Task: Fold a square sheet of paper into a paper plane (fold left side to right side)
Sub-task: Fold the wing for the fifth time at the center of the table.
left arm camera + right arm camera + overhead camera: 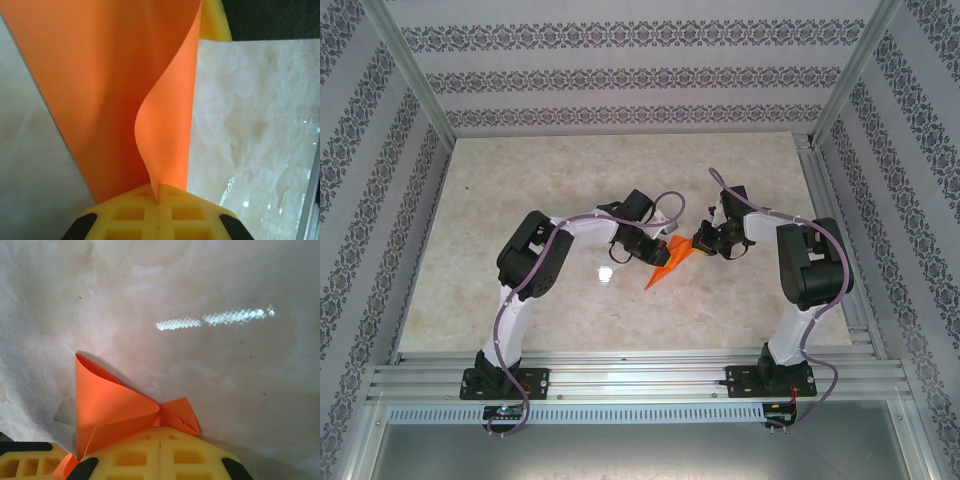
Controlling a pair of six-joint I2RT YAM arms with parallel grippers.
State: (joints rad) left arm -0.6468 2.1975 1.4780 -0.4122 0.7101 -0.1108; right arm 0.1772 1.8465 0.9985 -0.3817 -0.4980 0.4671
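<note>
The orange sheet of paper [667, 266] was found near the middle of the marble-patterned table [552, 300], caught between the two grippers, with its long pointed end slanted toward the near left. Whether that point touched the tabletop could not be told.

The left gripper [159, 195] was closed, its yellow fingers [130, 215] pressed together with an edge of the sheet clamped between them. From that pinch the paper was seen to rise in a curved, buckled fold, one flap bowed away from the broad flat part.

The right gripper [160, 435] was likewise closed on the sheet, its fingers brought together over a creased corner. A small triangular flap was left sticking out on one side and a larger curled flap on the other.

The two grippers were set close together, tip toward tip. A bright strip of reflected light [215, 319] was seen on the table beyond the paper.
</note>
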